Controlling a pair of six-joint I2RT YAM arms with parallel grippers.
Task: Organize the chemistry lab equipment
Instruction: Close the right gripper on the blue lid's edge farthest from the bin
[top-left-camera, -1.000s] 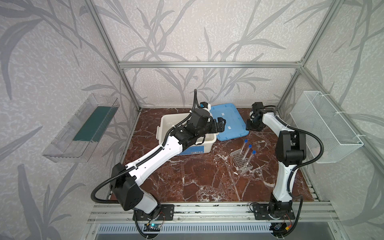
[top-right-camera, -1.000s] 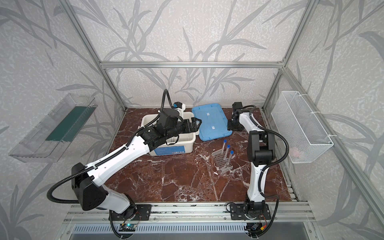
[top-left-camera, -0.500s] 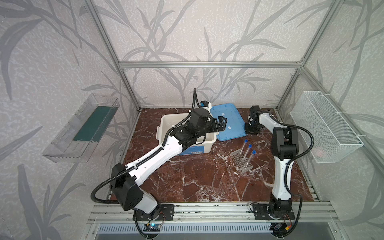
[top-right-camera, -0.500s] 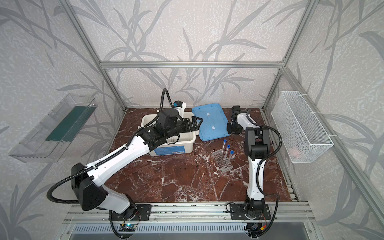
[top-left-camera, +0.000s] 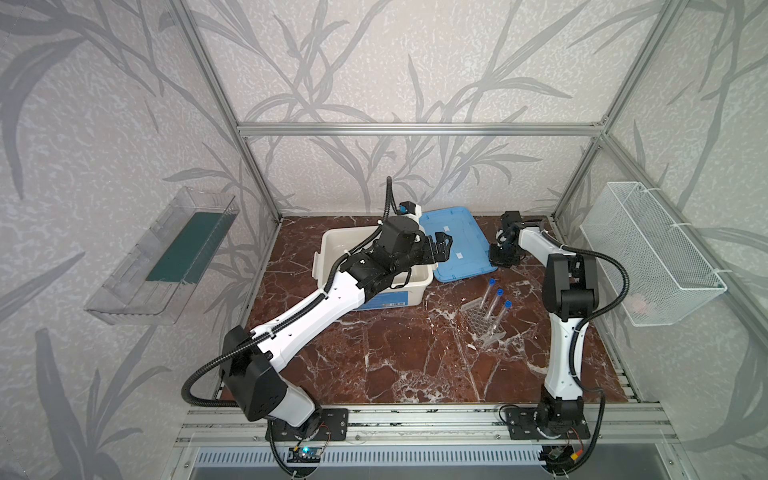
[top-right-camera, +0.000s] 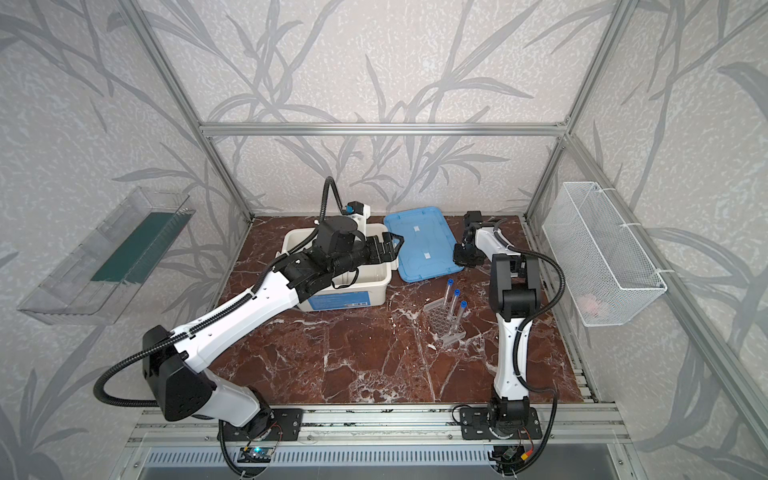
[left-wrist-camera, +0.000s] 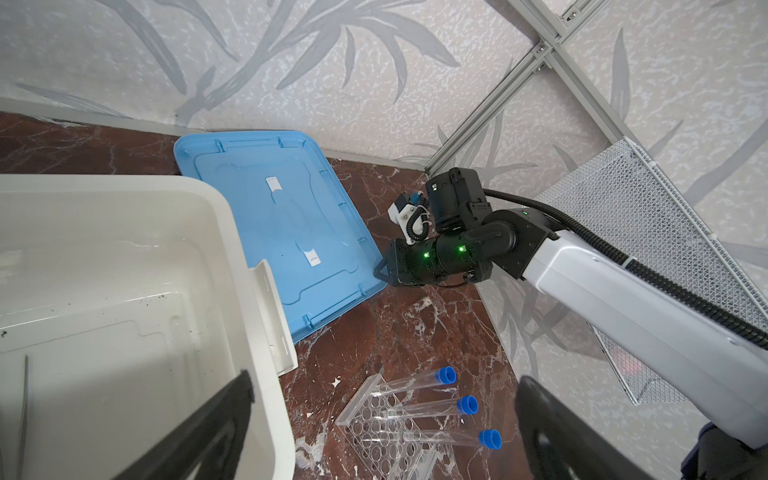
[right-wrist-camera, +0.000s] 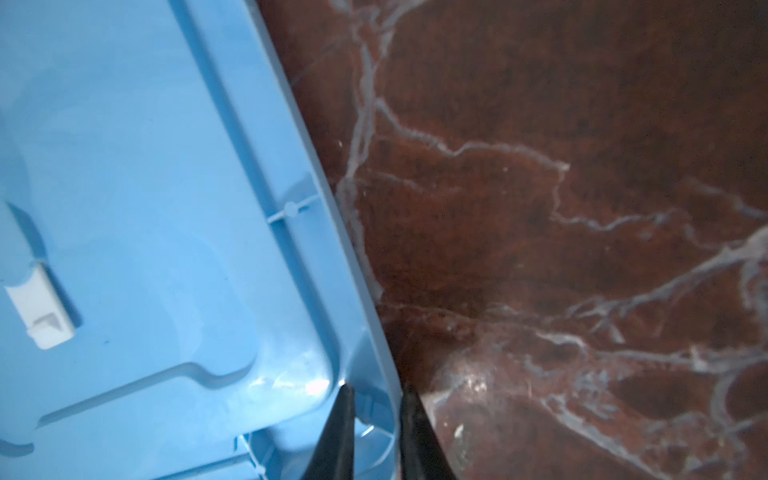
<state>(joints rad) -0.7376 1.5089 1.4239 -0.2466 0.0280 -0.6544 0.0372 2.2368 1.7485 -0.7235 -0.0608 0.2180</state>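
Red-brown marble surface (top-left-camera: 395, 353), leaf-patterned walls. White tub (top-left-camera: 417, 286) stands open; blue lid (top-left-camera: 461, 237) lies underside up just beside it. On the right gripper (right-wrist-camera: 376, 388), jaws stand at a narrow gap astride the lid's corner rim; clamped or not, cannot tell. On the left gripper (top-left-camera: 441, 248), jaws spread wide, empty, hovering over the tub edge nearest the lid.

Risks, as judged: a corner pinch on a thin rim may slip or let the lid pivot. A swinging lid could strike the left gripper or sweep the tube rack (top-left-camera: 482, 322), which sits near the lid's front edge.

Equipment: rack clear, many-holed, on the surface between tub and right arm. Over it, three tubes (left-wrist-camera: 424, 409), long, clear, blue-capped, side by side. Seated in holes. Likely to tip if knocked. One thin rod (left-wrist-camera: 25, 399) on the tub floor.
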